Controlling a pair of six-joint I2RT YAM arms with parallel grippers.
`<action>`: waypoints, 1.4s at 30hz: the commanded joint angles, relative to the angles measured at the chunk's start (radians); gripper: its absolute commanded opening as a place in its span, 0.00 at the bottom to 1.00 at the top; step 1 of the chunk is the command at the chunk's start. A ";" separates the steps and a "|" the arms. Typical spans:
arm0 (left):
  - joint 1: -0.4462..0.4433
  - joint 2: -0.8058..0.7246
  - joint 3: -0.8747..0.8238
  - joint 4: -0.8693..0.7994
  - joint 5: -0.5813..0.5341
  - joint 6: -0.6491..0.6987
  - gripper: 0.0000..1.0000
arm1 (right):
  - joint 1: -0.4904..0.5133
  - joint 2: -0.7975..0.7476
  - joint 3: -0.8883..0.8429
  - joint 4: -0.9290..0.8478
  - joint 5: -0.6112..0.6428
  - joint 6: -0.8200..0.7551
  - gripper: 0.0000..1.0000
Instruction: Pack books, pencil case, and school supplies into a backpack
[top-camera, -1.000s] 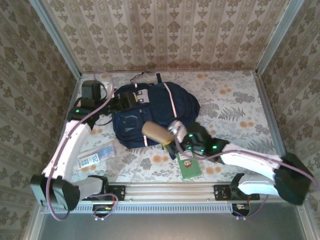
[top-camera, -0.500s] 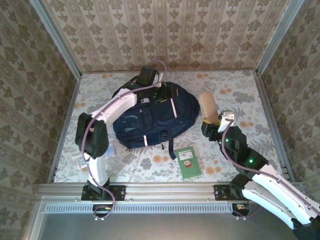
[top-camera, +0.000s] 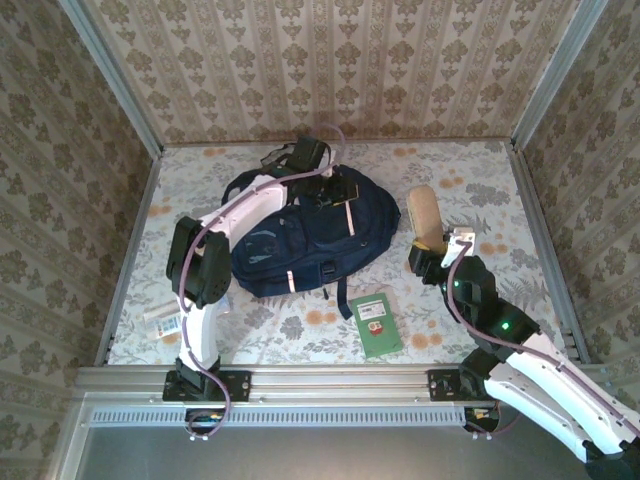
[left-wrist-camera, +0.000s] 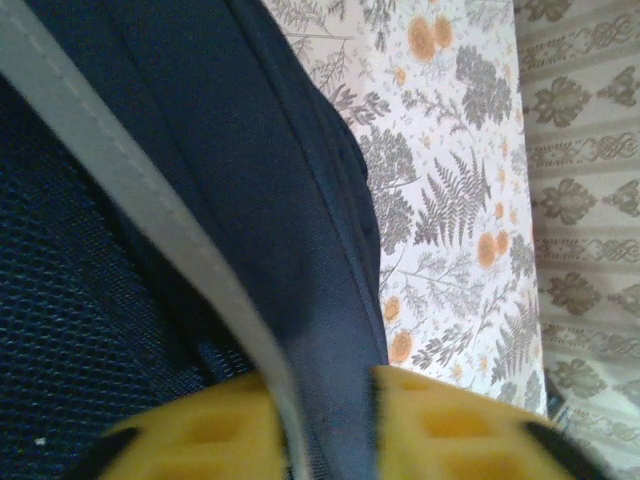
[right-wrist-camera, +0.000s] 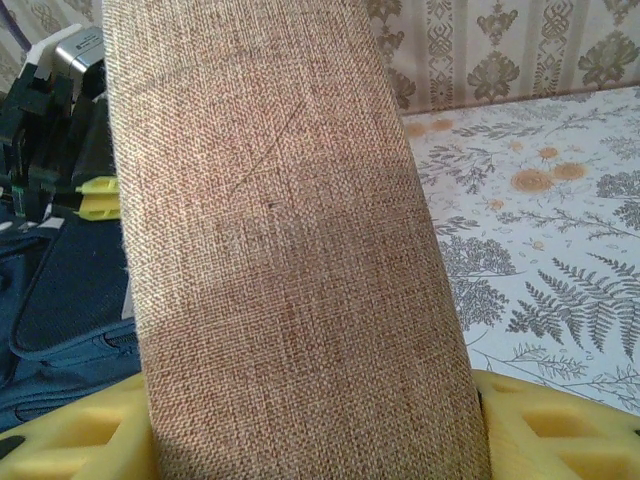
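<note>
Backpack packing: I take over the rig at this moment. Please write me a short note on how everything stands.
The left gripper is shut on a fold of the backpack, at its far end.
The right gripper is shut on the pencil case, held upright to the right of the backpack and apart from it.
The green book lies flat on the table, in front of the backpack. The packet lies near the table's left edge, partly behind the left arm.
Done: I cannot tell what is inside the backpack.
Left: pencil case, green book and packet are outside and must go in.
</note>
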 joint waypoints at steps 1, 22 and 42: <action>-0.005 0.002 0.000 0.032 0.046 0.005 0.08 | -0.009 0.003 -0.005 0.033 0.040 0.018 0.27; 0.093 -0.352 0.229 -0.462 0.229 0.469 0.00 | -0.109 0.218 0.060 0.069 -0.149 0.019 0.25; 0.233 -0.459 0.143 -0.305 0.466 0.435 0.00 | 0.006 0.949 0.468 0.222 -0.692 -0.153 0.43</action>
